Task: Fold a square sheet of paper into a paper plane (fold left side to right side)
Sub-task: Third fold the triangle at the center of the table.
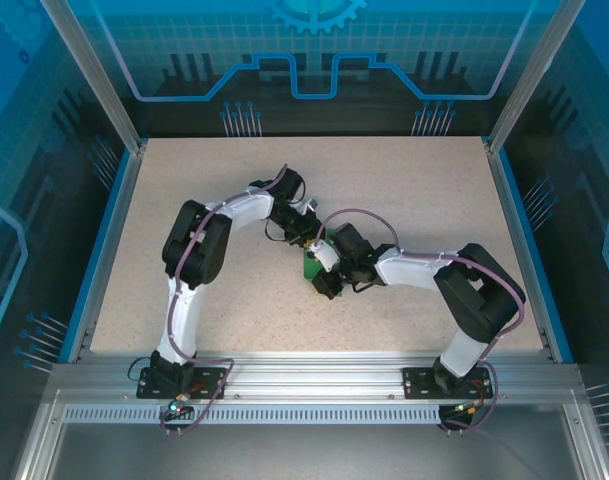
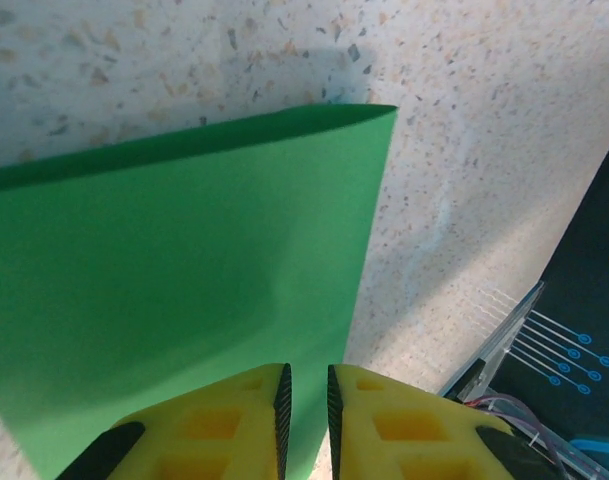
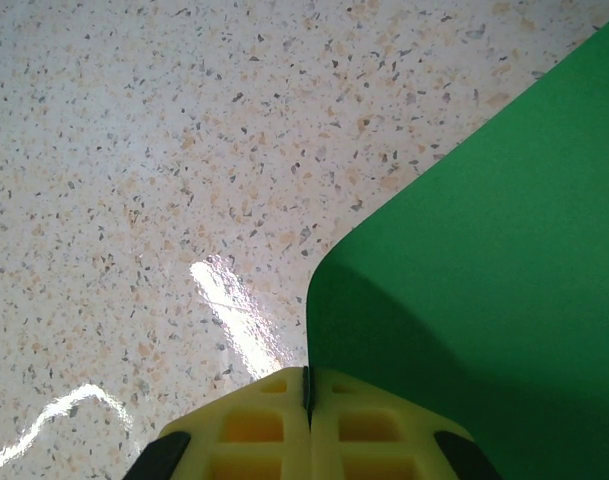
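The square sheet of paper (image 1: 310, 266) is green and lies at the middle of the table, mostly covered by both grippers in the top view. In the left wrist view the sheet (image 2: 184, 270) spreads wide and slightly bowed, its right edge running down toward my left gripper (image 2: 306, 372). That gripper's yellow fingers (image 2: 234, 420) stand a narrow gap apart, with nothing pinched between them. In the right wrist view a curled edge of the sheet (image 3: 484, 260) rises into my right gripper (image 3: 308, 372), which is shut on it. Seen from above, the left gripper (image 1: 312, 240) and right gripper (image 1: 322, 268) nearly meet.
The speckled beige table (image 1: 404, 190) is bounded by blue rails and dark walls. A bright light reflection (image 3: 234, 310) lies on the surface left of the paper. The table's edge and a dark panel (image 2: 574, 350) show at the right of the left wrist view.
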Robot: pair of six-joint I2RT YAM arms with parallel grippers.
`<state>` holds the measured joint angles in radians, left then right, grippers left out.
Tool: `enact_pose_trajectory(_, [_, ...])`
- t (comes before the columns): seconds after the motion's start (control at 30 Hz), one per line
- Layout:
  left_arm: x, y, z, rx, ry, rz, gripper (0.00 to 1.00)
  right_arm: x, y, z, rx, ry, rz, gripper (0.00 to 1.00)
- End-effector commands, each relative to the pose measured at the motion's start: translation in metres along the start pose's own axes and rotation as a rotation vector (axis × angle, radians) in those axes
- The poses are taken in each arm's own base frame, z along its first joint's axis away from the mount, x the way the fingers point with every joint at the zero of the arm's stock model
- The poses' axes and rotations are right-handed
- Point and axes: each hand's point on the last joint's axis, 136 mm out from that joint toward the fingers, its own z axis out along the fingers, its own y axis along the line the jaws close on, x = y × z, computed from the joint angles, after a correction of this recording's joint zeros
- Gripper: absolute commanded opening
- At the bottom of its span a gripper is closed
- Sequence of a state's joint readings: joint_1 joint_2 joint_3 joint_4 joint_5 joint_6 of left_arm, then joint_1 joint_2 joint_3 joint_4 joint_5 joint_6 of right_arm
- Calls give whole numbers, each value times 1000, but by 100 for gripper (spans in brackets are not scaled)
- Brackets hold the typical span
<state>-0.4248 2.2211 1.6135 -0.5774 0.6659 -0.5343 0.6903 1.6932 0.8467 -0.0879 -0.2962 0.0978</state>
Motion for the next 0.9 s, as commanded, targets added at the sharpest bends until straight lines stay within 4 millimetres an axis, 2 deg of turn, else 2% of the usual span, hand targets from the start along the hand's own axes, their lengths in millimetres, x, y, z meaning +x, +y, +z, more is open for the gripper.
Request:
enact_pose_trajectory(0.0, [2,12,10,-41,36,-6,20,-10,0,0,-39,-18,35,0])
enact_pose_trajectory(0.17, [3,30,21,-92,50,-22,20,-12,-6,-2,-42,-26,62,0])
enact_pose_trajectory(0.37, [7,43,31,-123,69,-36,20,-10,-21,-5,-6,-23,102,0])
enact_pose_trajectory(0.87, [10,43,35,-129,77,-33,19,-3,-62,-11,122,-23,227,0])
